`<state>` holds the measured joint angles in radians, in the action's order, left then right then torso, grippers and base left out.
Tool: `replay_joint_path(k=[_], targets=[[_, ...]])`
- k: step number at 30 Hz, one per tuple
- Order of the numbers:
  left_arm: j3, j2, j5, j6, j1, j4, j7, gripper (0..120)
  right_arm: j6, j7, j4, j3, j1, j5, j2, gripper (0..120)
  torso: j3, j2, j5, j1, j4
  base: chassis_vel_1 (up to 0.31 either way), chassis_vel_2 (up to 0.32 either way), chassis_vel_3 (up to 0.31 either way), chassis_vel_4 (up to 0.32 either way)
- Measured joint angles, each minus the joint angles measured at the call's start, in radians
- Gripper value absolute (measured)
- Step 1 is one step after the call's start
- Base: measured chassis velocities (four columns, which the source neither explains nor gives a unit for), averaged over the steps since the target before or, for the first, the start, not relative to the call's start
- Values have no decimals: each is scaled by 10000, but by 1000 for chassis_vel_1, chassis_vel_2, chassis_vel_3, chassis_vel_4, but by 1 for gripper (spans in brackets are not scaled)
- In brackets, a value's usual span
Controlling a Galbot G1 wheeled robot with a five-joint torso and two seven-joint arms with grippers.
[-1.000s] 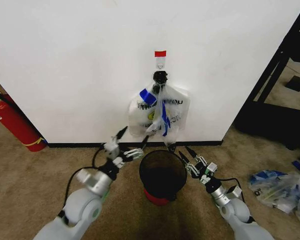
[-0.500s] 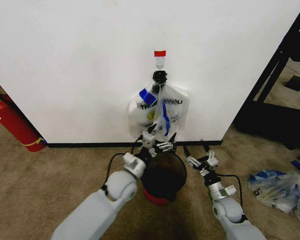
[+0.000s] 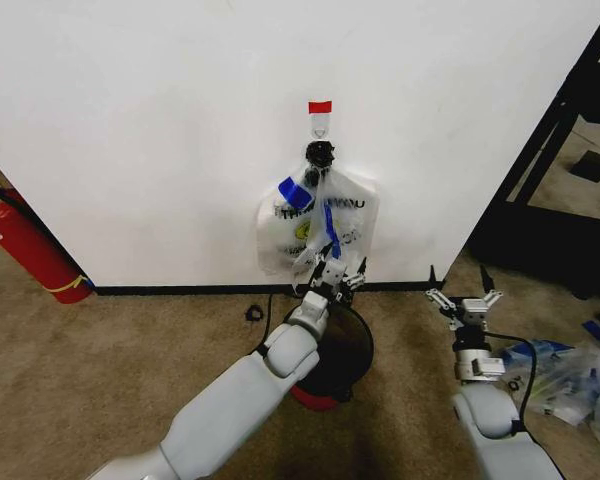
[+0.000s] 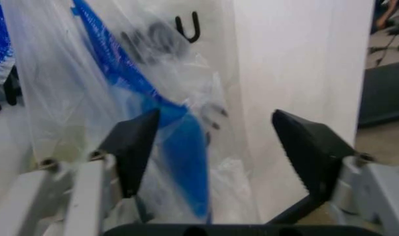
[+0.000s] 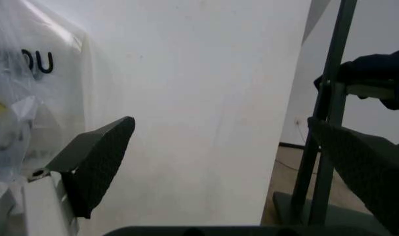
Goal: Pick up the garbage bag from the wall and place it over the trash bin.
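The clear garbage bag (image 3: 327, 228) with blue tape patches hangs from a red-topped hook (image 3: 320, 110) on the white wall (image 3: 130, 120), in front of a white printed bag. My left gripper (image 3: 337, 271) is open at the bag's lower edge. In the left wrist view the bag's crinkled plastic and blue strip (image 4: 170, 115) lie between the spread fingers of that gripper (image 4: 216, 147). The black mesh trash bin (image 3: 348, 345) stands below on its red base, partly hidden by my left arm. My right gripper (image 3: 463, 288) is open to the right of the bin, facing bare wall (image 5: 206, 98).
A red fire extinguisher (image 3: 25, 245) leans at the wall's left end. A black metal frame (image 3: 540, 170) stands at the right past the wall's corner. A heap of clear-and-blue bags (image 3: 560, 380) lies on the carpet at the right.
My left gripper has swung from left of the bin, across its rim, down to the bag's bottom edge. My right gripper has moved right, away from the bin.
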<state>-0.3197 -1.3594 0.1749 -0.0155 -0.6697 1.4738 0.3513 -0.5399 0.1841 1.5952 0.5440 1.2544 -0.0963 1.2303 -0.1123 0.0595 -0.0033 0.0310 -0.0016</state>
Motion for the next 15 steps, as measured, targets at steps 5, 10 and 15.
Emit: replay_joint_path(k=[5,10,15], targets=[[10,-279,-374,-342,-16,-262,469,45,-12,-60,42,-20,18,-189,-23,98,0,0,0,0,0,0,0,0,0],[162,-309,-392,-710,-66,-222,727,27,-24,-100,8,-81,-22,-255,-58,99,0,0,-2,0,2,0,0,0,0],[347,-280,-385,-891,-103,-161,851,11,-33,-127,-33,-174,-50,-282,-53,99,0,0,-3,0,0,0,0,0,0]])
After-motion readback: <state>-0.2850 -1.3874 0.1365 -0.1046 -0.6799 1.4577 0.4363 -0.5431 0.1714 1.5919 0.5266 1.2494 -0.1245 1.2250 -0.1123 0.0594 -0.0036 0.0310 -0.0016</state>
